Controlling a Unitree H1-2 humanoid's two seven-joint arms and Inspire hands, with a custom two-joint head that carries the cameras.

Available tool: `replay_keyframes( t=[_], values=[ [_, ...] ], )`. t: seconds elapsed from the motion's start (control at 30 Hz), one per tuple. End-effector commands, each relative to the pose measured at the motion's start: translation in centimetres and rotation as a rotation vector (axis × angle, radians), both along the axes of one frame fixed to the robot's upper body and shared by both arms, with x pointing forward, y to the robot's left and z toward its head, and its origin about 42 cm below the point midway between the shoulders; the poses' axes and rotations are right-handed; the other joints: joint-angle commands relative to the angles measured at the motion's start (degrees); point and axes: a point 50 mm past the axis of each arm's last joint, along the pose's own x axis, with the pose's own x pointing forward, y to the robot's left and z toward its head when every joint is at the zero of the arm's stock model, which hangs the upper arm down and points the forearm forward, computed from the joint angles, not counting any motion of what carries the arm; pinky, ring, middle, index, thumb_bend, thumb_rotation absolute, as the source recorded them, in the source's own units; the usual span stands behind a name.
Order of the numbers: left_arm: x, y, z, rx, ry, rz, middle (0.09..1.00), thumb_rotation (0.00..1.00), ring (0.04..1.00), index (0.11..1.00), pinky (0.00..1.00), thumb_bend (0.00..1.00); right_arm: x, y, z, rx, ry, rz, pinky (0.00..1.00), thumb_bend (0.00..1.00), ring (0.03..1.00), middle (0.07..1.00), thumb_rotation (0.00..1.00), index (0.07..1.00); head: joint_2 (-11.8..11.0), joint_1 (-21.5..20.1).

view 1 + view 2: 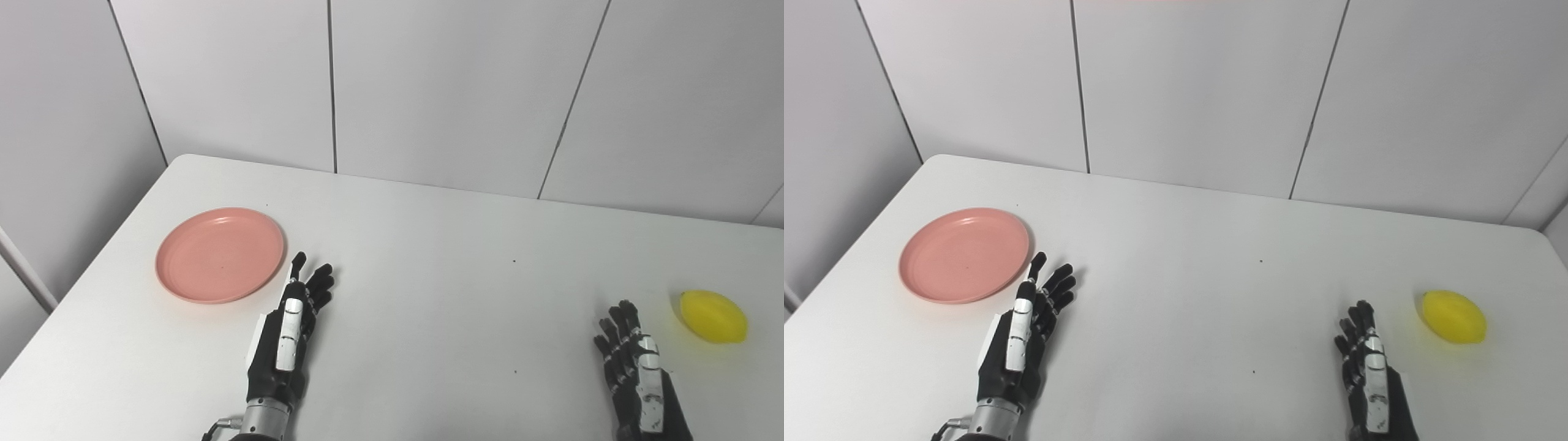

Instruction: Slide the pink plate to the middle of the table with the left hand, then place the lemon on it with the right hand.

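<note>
Beside the pink plate point(219, 255) the left hand point(288, 337) lies fingers apart; right hand point(637, 367) likewise near the lemon point(713, 316).

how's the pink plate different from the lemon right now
The pink plate is flat, round and wide; the lemon is small, yellow and oval. The plate sits on the table's left side beside the open left hand, the lemon on the right side just beyond the open right hand. Both rest on the white table, and neither is held.
</note>
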Motion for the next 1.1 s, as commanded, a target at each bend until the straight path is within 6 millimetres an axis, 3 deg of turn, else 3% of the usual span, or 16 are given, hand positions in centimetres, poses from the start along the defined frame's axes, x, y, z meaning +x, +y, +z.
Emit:
replay_keyframes(
  t=[0.0,0.33,0.77,1.07],
  values=[
    [-0.8,0.4,0.9,-0.011,-0.015,-0.028,0.880,0.94,0.883,0.970,0.90,0.77,-0.7,0.3,-1.6,0.009,0.025,0.003,1.00,0.69,0.993,1.000,1.00,0.994,-0.02,0.05],
    [0.5,-0.1,2.8,-0.074,-0.029,-0.035,0.836,0.75,0.834,0.844,0.82,0.74,-0.6,0.0,-1.8,0.024,0.032,0.007,1.00,0.68,0.990,1.000,0.99,0.989,-0.05,0.85],
    [3.4,2.7,7.4,-0.071,-0.050,-0.121,0.862,0.79,0.867,0.838,0.86,0.84,-0.5,-0.1,-2.0,0.018,0.037,0.019,1.00,0.66,1.000,1.000,1.00,1.000,-0.05,1.90],
    [5.1,6.5,11.9,-0.061,-0.073,-0.123,0.892,0.85,0.895,0.846,0.90,0.91,-0.9,-0.4,-1.8,0.023,0.035,0.012,1.00,0.66,1.000,1.000,1.00,0.999,-0.07,2.08]
  ],
)
